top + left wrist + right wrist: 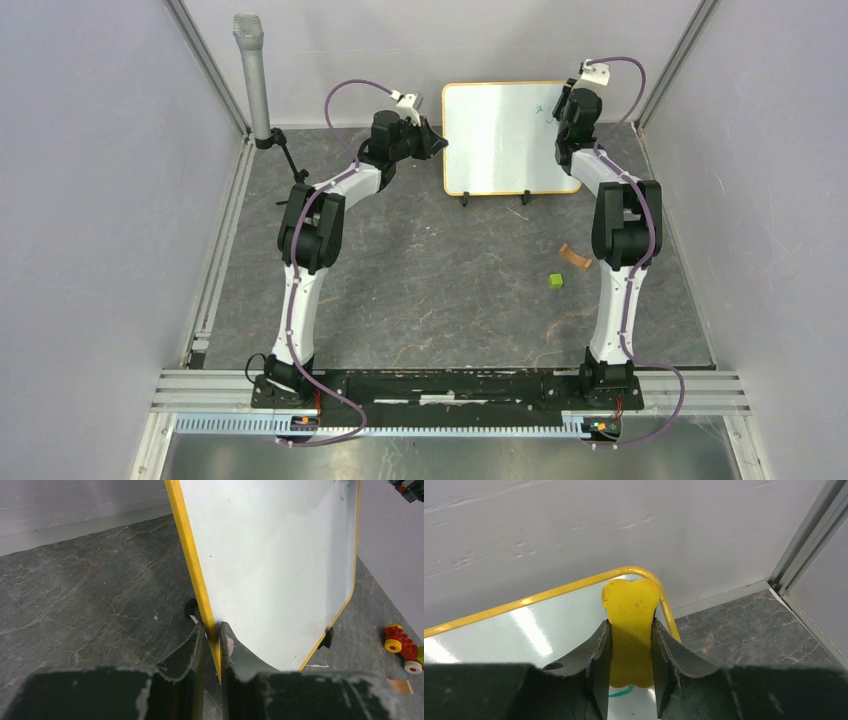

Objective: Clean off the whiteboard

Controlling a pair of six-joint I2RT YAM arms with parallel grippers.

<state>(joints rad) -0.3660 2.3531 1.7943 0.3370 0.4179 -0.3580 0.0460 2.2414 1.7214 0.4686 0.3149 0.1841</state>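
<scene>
The whiteboard stands upright on two black feet at the back of the table, white with a thin orange-yellow frame. My left gripper is shut on its left edge; the wrist view shows the frame pinched between the fingers. My right gripper is at the board's top right corner, shut on a yellow bone-shaped eraser pressed flat on the board. A short teal-green stroke shows just under the eraser; faint teal marks show in the top view.
A brown block and a small green cube lie on the dark mat in front of the right arm. A red toy with yellow and white wheels lies right of the board. A grey post stands back left. Walls are close behind.
</scene>
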